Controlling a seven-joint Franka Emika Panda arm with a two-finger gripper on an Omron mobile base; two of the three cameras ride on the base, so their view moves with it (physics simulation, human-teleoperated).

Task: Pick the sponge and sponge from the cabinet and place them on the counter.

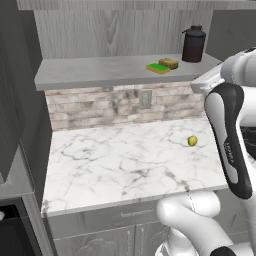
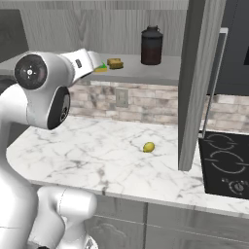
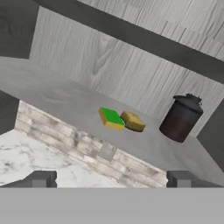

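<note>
Gripper jaws wide open, empty, short of cabinet shelf. Green sponge and brown sponge touching, near shelf front edge. Canister beside them. Lemon on counter below.

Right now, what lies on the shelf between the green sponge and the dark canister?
The yellow-brown sponge sits between the green sponge and the canister, right beside the green one; the left base view shows it.

Flat, even render; perhaps slightly soft.
</note>
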